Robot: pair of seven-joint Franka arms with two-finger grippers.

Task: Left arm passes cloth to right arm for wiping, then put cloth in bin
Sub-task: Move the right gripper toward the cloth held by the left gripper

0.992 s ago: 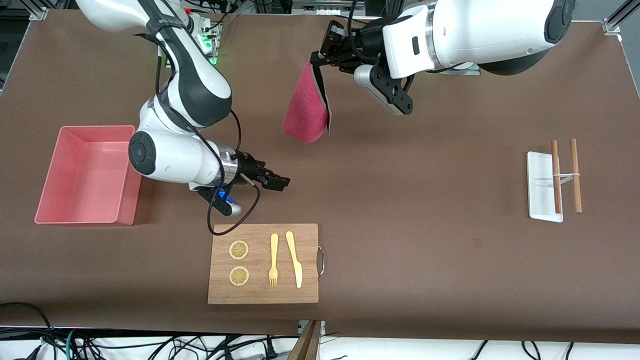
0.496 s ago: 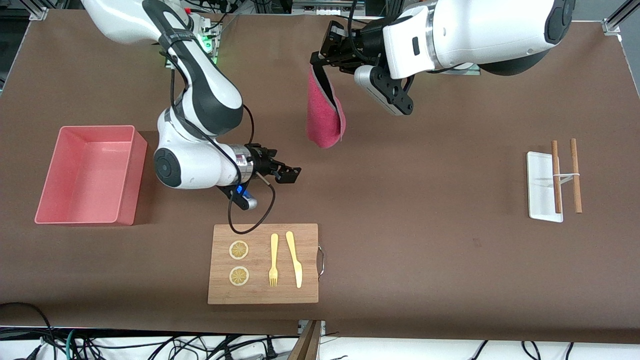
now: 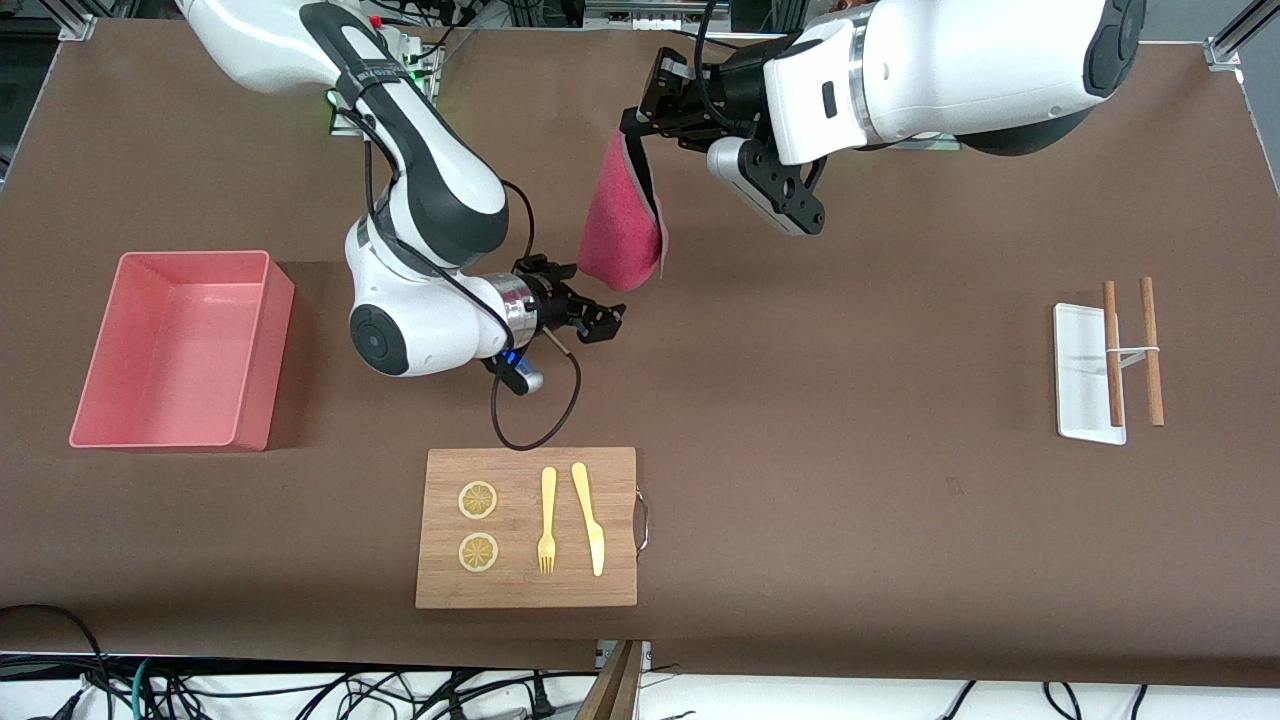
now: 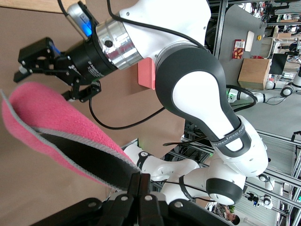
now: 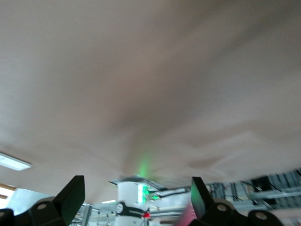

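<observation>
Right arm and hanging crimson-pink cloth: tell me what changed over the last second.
The right gripper, open, moved from near the wooden board to just under the crimson-pink terry cloth. The cloth swung while the left gripper kept it pinched. The pink plastic bin stayed put.

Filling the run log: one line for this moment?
phase: handover | left gripper: shut on cloth | right gripper: open, under cloth | bin: empty

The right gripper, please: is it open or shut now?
Open: the right gripper shows spread fingers, nothing between them, just below the hanging cloth.
</observation>
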